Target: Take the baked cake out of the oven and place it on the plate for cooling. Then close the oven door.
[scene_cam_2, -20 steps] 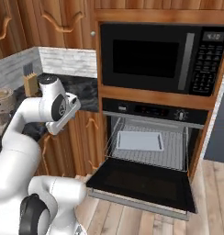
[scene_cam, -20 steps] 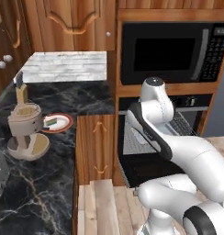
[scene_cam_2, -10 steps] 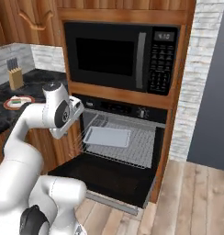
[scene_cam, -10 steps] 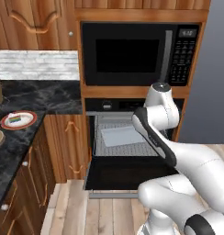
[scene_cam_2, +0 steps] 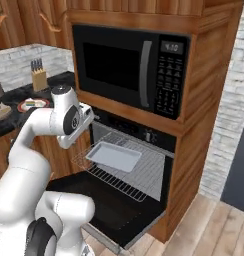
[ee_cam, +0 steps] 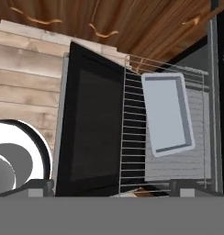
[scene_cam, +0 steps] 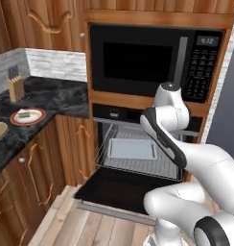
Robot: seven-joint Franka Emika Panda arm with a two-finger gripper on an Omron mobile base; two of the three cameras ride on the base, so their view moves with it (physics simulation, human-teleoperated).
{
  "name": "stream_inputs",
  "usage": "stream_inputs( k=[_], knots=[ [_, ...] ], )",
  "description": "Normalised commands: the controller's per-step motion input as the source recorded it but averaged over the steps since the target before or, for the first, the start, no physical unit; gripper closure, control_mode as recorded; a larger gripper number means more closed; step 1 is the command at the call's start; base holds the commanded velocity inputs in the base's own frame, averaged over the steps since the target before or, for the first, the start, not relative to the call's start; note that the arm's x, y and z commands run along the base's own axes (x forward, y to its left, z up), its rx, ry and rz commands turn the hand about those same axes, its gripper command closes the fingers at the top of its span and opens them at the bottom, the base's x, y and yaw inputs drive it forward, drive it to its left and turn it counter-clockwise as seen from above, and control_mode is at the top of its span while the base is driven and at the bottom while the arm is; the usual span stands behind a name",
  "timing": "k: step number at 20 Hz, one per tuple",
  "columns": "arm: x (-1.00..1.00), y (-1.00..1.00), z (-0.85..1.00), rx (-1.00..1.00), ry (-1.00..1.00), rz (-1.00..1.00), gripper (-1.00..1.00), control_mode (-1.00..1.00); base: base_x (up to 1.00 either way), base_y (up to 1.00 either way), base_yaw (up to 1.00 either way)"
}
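— Above the open oven door (ee_cam: 93,133), what does the gripper (ee_cam: 111,189) do?
— It hangs with nothing between its two dark tips, which sit far apart at the bottom of the hand view, so the jaws are spread wide. From the base cameras the hand is tucked in front of the oven (scene_cam: 147,144), close to the control strip.

— And under it?
— The door (scene_cam: 121,190) lies dropped flat, its dark glass facing up. The wire rack (scene_cam_2: 126,167) is pulled partway out over it, and a pale grey baking tray (ee_cam: 168,112) rests on the rack, bare on top.

— Where is the baked cake?
— Over on the dark marble counter (scene_cam: 56,98) to the left. The cake (scene_cam: 25,115), small and greenish with a reddish bit, sits on the plate (scene_cam: 16,120) with the red-orange rim.

— Anything else about?
— A knife block (scene_cam: 14,87) stands farther back on that counter, and the black microwave (scene_cam_2: 131,67) is set above the oven in the wooden cabinet.
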Motion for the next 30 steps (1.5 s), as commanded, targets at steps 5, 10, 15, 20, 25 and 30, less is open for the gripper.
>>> stream_inputs(
  k=[5,10,15,20,25,30],
  knots=[
    [0.00,0.00,0.00,0.00,0.00,0.00,-1.00,1.00,0.04,-0.76,0.54],
    [0.00,0.00,0.00,0.00,0.00,0.00,-1.00,1.00,0.15,-0.79,0.57],
    [0.00,0.00,0.00,0.00,0.00,0.00,-1.00,1.00,-0.09,-0.59,0.45],
    [0.00,0.00,0.00,0.00,0.00,0.00,-1.00,1.00,-0.09,-0.42,0.23],
    [0.00,0.00,0.00,0.00,0.00,0.00,-1.00,1.00,0.00,-0.64,0.19],
    [0.00,-0.29,-0.43,0.00,0.00,0.10,-1.00,-1.00,0.00,-0.13,0.03]
  ],
)
